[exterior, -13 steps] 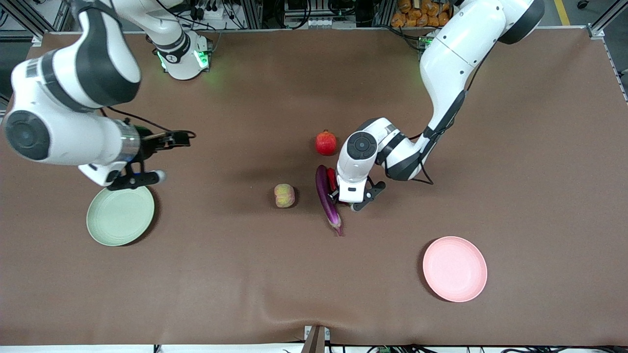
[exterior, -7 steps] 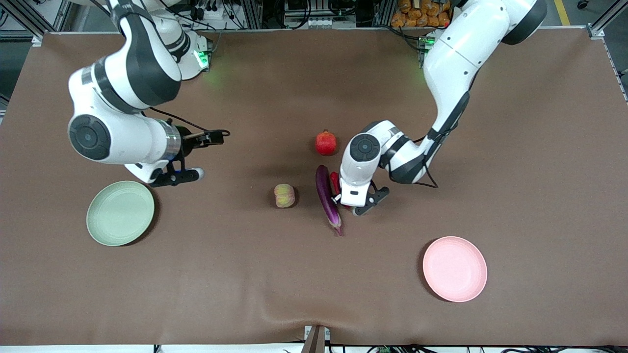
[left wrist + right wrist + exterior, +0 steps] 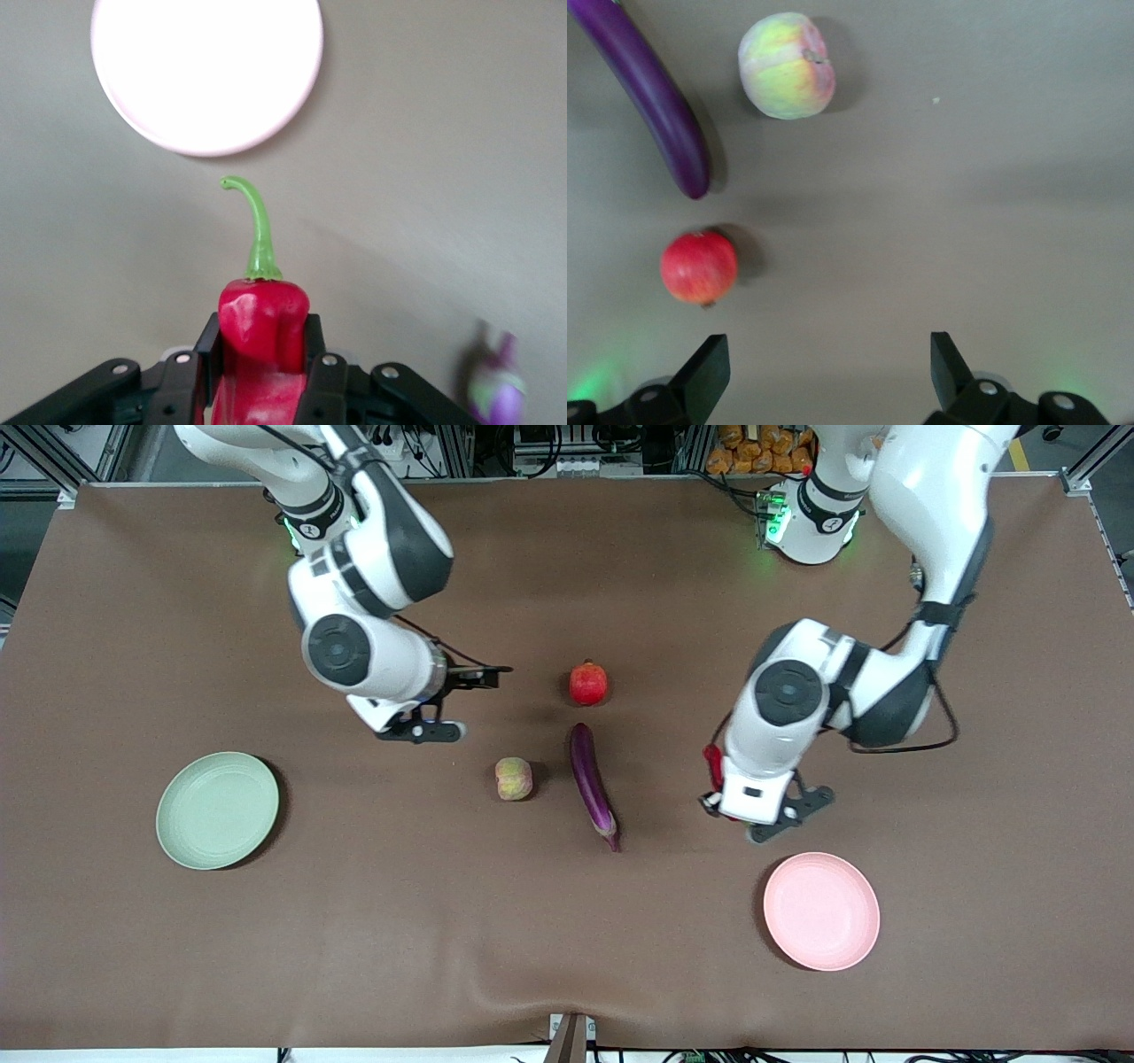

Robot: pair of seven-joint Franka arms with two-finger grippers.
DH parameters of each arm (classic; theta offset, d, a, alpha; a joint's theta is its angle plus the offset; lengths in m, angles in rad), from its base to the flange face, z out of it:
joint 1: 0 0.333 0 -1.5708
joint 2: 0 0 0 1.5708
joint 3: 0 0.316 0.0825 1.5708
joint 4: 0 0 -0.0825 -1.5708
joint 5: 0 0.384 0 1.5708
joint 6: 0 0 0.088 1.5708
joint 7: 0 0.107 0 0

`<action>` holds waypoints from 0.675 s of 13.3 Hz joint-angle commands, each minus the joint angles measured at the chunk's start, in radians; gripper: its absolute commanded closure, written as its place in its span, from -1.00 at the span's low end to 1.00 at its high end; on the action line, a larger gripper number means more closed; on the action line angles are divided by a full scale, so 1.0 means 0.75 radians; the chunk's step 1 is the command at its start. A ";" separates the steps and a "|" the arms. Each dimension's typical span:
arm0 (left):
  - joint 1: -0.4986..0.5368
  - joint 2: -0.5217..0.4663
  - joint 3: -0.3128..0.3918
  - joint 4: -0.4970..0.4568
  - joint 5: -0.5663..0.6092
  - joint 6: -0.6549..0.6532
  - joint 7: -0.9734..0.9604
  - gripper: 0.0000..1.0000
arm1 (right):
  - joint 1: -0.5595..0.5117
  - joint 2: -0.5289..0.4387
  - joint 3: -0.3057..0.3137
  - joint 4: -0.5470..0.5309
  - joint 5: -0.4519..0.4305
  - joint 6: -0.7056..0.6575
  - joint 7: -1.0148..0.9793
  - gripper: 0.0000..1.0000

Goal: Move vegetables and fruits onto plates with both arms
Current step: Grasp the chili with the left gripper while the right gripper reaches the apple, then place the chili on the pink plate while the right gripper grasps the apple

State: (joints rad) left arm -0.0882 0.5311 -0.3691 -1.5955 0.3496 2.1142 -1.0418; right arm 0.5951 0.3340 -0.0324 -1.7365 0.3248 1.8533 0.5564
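Note:
My left gripper (image 3: 722, 786) is shut on the red chili pepper (image 3: 262, 329), and holds it above the table between the eggplant (image 3: 593, 784) and the pink plate (image 3: 821, 911). The chili's green stem (image 3: 259, 232) points toward the pink plate (image 3: 206, 71). My right gripper (image 3: 824, 372) is open and empty, over bare table beside the round red fruit (image 3: 588, 684), toward the right arm's end. The red fruit (image 3: 699, 267), the peach-like fruit (image 3: 787, 65) and the eggplant (image 3: 651, 93) lie on the table. The green plate (image 3: 217, 810) is empty.
The peach-like fruit (image 3: 514, 779) lies beside the eggplant, nearer the front camera than the red fruit. The eggplant's stem end shows in the left wrist view (image 3: 498, 398). The brown table cover (image 3: 567, 939) has a small ridge near its front edge.
My left gripper has lifted the chili from beside the eggplant and carried it toward the pink plate. My right arm has swung from over the green plate toward the fruits.

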 commanded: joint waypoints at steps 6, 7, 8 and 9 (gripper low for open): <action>0.279 0.255 -0.001 0.221 -0.035 0.089 0.211 1.00 | 0.335 0.248 -0.016 0.080 0.007 0.374 0.611 -1.00; 0.285 0.310 0.007 0.276 -0.035 0.134 0.209 1.00 | 0.376 0.291 -0.018 0.110 -0.005 0.384 0.667 -1.00; 0.291 0.349 0.032 0.307 -0.035 0.185 0.215 1.00 | 0.411 0.325 -0.020 0.127 -0.006 0.392 0.688 -1.00; 0.291 0.376 0.066 0.313 -0.028 0.267 0.235 1.00 | 0.425 0.348 -0.020 0.127 -0.006 0.413 0.704 -1.00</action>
State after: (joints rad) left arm 0.1335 0.7439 -0.3465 -1.4351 0.3413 2.2543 -0.8849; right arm 0.8871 0.5400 -0.0326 -1.6925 0.3267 2.1584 1.0433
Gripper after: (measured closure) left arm 0.612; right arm 0.000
